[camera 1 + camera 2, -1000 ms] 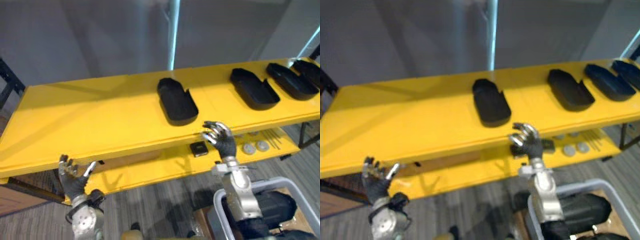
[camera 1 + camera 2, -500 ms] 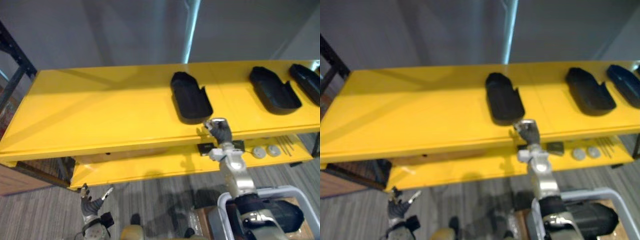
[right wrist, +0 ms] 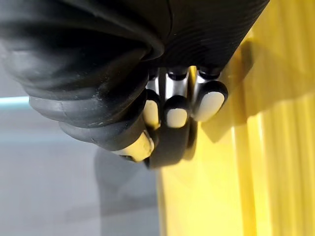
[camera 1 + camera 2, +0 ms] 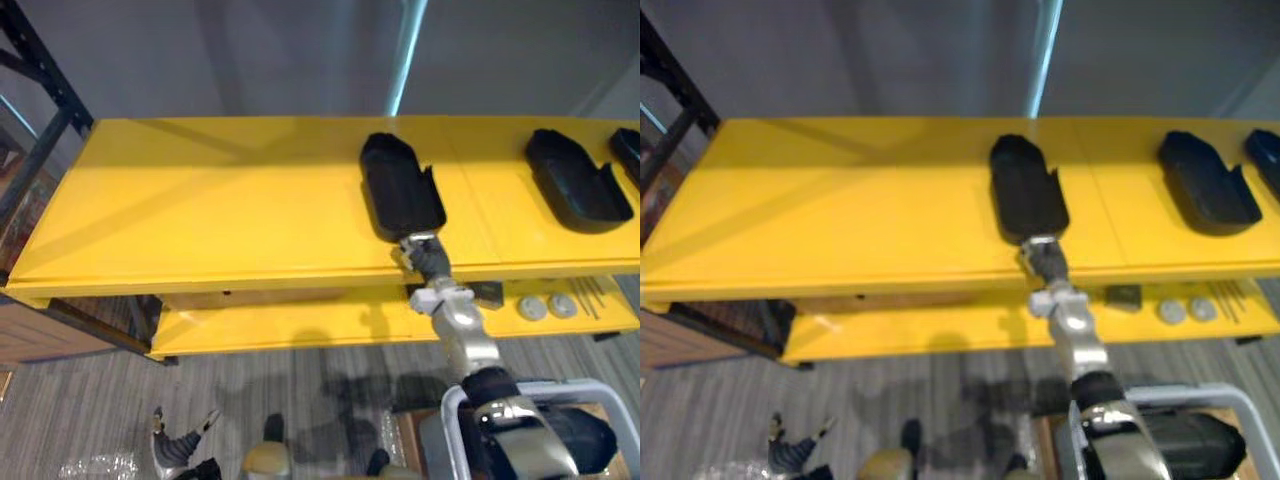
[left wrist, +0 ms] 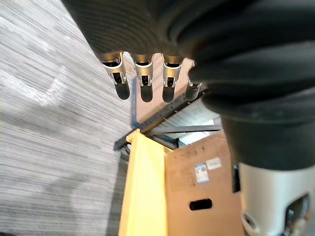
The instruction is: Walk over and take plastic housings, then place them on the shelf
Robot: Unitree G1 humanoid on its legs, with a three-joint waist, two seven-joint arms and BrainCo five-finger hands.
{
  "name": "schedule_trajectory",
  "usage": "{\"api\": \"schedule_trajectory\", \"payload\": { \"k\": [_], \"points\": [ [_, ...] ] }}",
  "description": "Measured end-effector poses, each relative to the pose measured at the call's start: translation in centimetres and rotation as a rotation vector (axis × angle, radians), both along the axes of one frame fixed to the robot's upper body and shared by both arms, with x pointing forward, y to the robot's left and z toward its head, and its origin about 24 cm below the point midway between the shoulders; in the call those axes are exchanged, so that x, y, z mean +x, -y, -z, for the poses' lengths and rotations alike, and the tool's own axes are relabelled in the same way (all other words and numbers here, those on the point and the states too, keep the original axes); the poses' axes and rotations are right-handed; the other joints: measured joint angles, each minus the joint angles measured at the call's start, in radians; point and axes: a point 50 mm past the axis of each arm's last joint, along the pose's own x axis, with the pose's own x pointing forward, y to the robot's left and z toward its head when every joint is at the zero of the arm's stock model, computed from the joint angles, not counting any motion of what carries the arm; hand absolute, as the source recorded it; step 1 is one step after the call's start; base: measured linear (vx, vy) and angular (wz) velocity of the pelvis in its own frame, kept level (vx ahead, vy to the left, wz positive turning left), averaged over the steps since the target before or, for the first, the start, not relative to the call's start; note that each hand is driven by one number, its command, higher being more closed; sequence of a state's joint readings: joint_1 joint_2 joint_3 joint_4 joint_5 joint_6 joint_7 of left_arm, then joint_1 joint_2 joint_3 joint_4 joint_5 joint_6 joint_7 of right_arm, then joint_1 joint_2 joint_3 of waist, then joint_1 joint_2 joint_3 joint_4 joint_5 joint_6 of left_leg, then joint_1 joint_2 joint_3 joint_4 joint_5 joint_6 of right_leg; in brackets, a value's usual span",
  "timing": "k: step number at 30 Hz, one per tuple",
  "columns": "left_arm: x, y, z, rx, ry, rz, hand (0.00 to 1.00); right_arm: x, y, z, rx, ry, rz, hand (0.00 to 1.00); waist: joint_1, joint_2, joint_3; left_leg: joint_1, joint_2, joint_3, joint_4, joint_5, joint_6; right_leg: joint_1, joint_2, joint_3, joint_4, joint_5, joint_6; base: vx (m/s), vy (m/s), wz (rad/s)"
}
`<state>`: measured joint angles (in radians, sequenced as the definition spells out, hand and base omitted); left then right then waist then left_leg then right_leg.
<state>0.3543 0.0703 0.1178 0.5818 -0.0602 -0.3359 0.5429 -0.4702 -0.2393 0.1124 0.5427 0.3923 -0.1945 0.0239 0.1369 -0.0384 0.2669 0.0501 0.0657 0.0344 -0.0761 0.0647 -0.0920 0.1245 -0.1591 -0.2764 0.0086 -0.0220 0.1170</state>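
Three black plastic housings lie on the yellow shelf top (image 4: 200,200): one in the middle (image 4: 400,197), one to the right (image 4: 578,187), one cut off at the right edge (image 4: 630,150). My right hand (image 4: 426,257) is stretched out to the shelf's front edge. Its curled fingers (image 3: 176,117) are closed on the near end of the middle housing (image 3: 167,147). My left hand (image 4: 178,448) hangs low over the grey floor, far from the shelf, with its fingers (image 5: 142,81) straight and nothing in them.
The lower yellow shelf (image 4: 300,325) carries a dark block (image 4: 488,293), round silver discs (image 4: 547,307) and thin rods (image 4: 590,293). A black rack frame (image 4: 45,85) and a brown box (image 4: 50,335) stand at the left. A grey-framed cart (image 4: 520,400) sits at the lower right.
The camera has shifted. My right hand has reached forward to the middle housing's near end. My left hand has dropped from the shelf edge toward the floor.
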Motion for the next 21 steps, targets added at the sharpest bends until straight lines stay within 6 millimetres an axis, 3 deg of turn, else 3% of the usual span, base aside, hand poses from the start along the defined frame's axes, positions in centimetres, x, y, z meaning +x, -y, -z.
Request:
{"api": "schedule_trajectory", "payload": {
  "k": [20, 21],
  "points": [
    [-0.2, 0.1, 0.2, -0.004, 0.009, 0.004, 0.00, 2.3, 0.4, -2.7, -0.004, 0.077, 0.027, 1.00, 0.035, 0.022, 0.051, -0.001, -0.016, -0.028, 0.005, 0.002, 0.004, 0.015, -0.013, -0.026, 0.001, -0.005, 0.008, -0.01, -0.003, 0.03],
    [-0.2, 0.1, 0.2, -0.003, 0.012, 0.004, 0.00, 2.3, 0.4, -2.7, -0.005, 0.081, 0.027, 0.00, 0.036, 0.022, 0.051, -0.002, -0.016, -0.028, 0.005, 0.002, 0.004, 0.015, -0.013, -0.026, 0.000, -0.005, 0.008, 0.00, 0.000, 0.00]
  ]
}}
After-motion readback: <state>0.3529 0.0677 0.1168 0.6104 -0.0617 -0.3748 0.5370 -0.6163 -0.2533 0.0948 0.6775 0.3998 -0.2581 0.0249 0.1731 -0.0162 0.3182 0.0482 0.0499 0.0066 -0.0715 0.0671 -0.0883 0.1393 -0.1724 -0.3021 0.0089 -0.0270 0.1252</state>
